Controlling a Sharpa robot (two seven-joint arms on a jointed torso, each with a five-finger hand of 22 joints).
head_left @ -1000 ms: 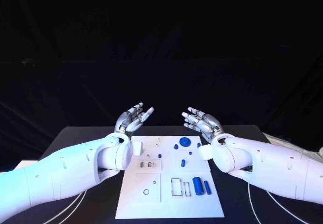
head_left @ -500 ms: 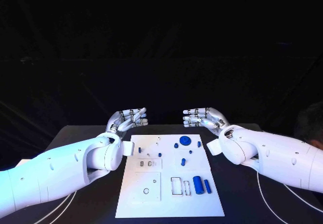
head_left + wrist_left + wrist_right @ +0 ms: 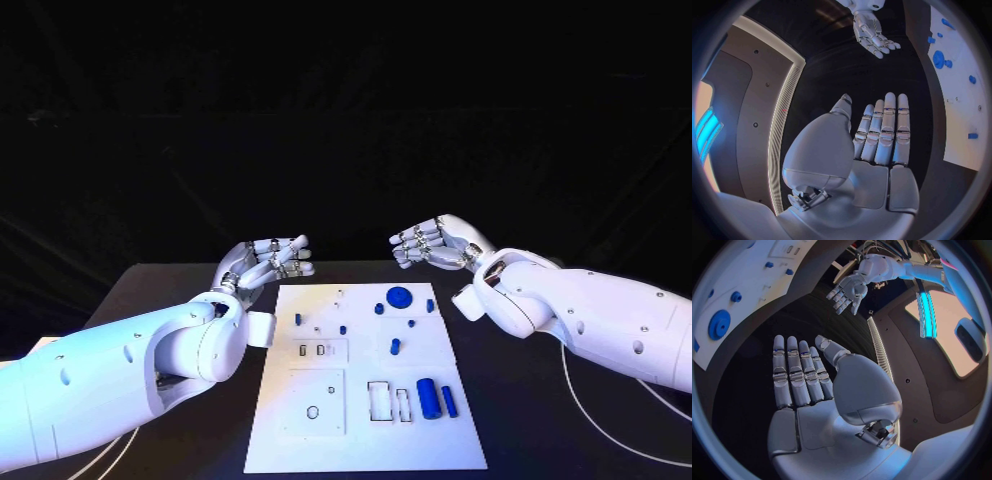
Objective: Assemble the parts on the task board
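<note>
The white task board (image 3: 329, 440) lies in the middle of the black table. On it are blue parts: a round disc (image 3: 400, 296) at the far end, a thick cylinder (image 3: 428, 397) and a thin rod (image 3: 450, 402) near the right edge, and several small pieces (image 3: 394, 347) between. My left hand (image 3: 271, 262) hovers beyond the board's far left corner, fingers straight, holding nothing. My right hand (image 3: 433, 243) hovers beyond the far right corner, also empty, fingers pointing toward the left hand. In the wrist views each own hand (image 3: 873, 135) (image 3: 811, 375) is flat and empty beside the board (image 3: 961, 115) (image 3: 754, 270).
Rectangular and round recesses (image 3: 378, 400) stand empty on the board's near half. White cables (image 3: 584, 400) lie on the table at the right. Bare black table surrounds the board on both sides.
Both hands have tipped from fingers-up to fingers pointing sideways toward each other, and both arms have swung outward from the board. The parts have not moved.
</note>
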